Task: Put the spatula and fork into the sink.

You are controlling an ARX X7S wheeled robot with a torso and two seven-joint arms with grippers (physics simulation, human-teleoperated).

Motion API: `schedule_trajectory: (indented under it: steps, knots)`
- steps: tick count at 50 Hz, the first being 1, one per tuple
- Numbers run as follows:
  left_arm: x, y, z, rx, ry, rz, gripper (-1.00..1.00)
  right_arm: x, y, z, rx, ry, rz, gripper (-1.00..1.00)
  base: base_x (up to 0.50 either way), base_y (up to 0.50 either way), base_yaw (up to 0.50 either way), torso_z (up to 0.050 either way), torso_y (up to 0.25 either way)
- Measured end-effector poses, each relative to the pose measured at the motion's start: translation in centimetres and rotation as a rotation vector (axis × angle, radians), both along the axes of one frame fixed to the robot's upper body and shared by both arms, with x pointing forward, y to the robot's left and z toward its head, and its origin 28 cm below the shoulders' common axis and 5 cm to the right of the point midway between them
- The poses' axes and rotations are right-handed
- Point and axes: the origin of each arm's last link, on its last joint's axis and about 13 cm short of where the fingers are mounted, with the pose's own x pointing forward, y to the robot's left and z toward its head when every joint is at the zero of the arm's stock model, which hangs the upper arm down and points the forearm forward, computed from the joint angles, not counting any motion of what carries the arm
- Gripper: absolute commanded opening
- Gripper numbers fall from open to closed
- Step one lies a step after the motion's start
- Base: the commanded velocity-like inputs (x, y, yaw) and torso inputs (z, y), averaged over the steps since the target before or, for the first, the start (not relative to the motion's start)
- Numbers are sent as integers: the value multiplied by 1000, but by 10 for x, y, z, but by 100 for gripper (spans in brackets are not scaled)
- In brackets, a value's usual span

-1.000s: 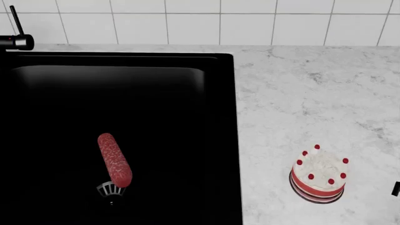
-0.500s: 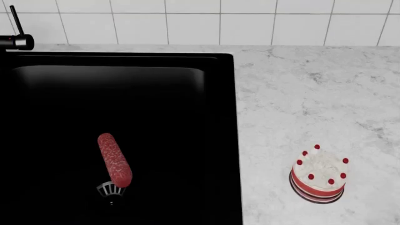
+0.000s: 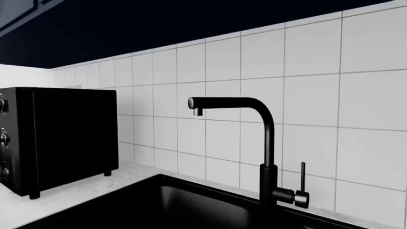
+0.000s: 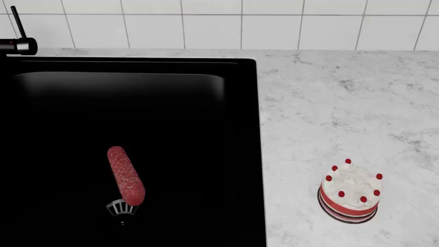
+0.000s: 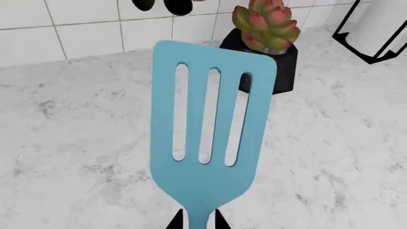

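A: Where is the spatula (image 5: 207, 129)?
B: In the right wrist view the blue blade with three slots stands up over the marble counter (image 5: 70, 138). Its neck goes down between the two dark fingertips of the right gripper (image 5: 194, 220), which is clamped on it. Behind it there is a small plant (image 5: 266, 21) in a black pot, and a paper towel holder (image 5: 375, 28).

A: And the sink (image 4: 243, 128)?
B: From the head it is the black basin on the left side, set in the counter. A red sausage (image 4: 125, 175) lies on its floor, with one end over the drain (image 4: 121, 208). A small cake (image 4: 350, 191) sits on the counter, well apart from the sink.

A: The fork?
B: I cannot find it in any view.

A: The left gripper?
B: It is not visible. Its camera shows only the black tap (image 3: 254, 143), the tiles and a black oven (image 3: 60, 138).
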Motion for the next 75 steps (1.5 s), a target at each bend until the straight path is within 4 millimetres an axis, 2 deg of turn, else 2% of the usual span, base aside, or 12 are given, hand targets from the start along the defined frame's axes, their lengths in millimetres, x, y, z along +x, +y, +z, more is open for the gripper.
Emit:
schedule_trajectory:
  steps: [10,23,34,47,53,64,75]
  knots:
    - [-1,0,1,3,-3,-1,100,11,15,38,-52,-86,86,-100,0,0,0,0,0]
    - [-1,0,1,6,-3,-1,100,47,54,85,-93,-181,283,-100,0,0,0,0,0]
    - [-1,1,-1,5,0,0,100,73,91,99,-90,-261,473,-100,0,0,0,0,0]
    - [0,0,-1,8,1,0,100,91,140,101,-41,-349,759,-100,0,0,0,0,0]
    - [0,0,0,10,-1,-1,100,97,164,95,13,-377,896,-100,0,0,0,0,0]
    - [0,-1,0,12,-2,-3,100,113,204,64,139,-369,1100,-100,0,0,0,0,0]
    - [0,-1,0,14,-2,-4,100,126,239,19,260,-306,1245,-100,0,0,0,0,0]
